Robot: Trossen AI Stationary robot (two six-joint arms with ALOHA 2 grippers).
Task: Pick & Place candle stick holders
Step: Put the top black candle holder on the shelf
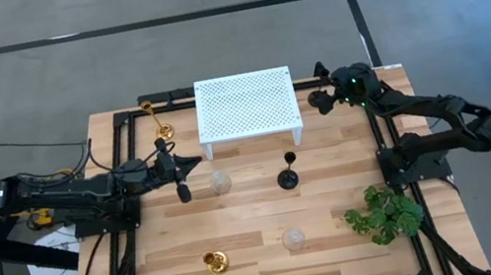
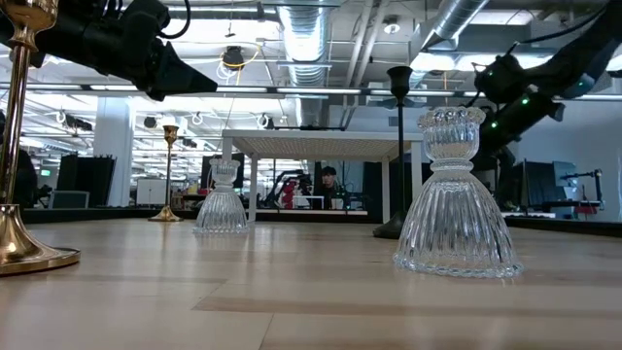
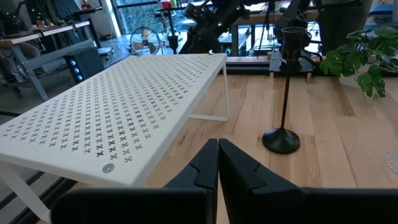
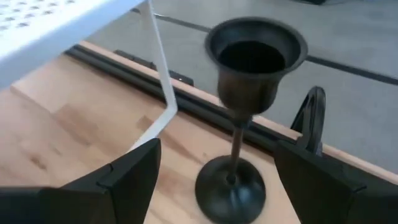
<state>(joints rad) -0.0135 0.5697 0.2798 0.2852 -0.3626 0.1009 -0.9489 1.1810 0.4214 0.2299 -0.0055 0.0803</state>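
Nearest the front edge of the bench [image 1: 244, 248] I see a tall gold holder [image 1: 214, 261] on the L and a clear glass holder [image 1: 294, 239] to its R, well apart, both upright. The green plant [image 1: 385, 213] sits at the front R.

Mid-bench: 2nd glass holder [image 1: 221, 181] stands just beside my left claw [image 1: 184, 194], which hovers w/ fingers pressed together, holding nothing. To the R of that, a tall black holder [image 1: 287, 172] stands upright in front of the white perforated platform [image 1: 246, 104].

Far side: a tall gold holder [image 1: 160, 122] stands near the platform's L end. Right claw [image 1: 317, 99] is at the far R corner, just beside the platform's R edge. In the right wrist view its fingers [image 4: 130, 177] stand wide apart on either side of another black holder [image 4: 247, 106], which is upright on the bench near the platform leg; fingers not touching it.
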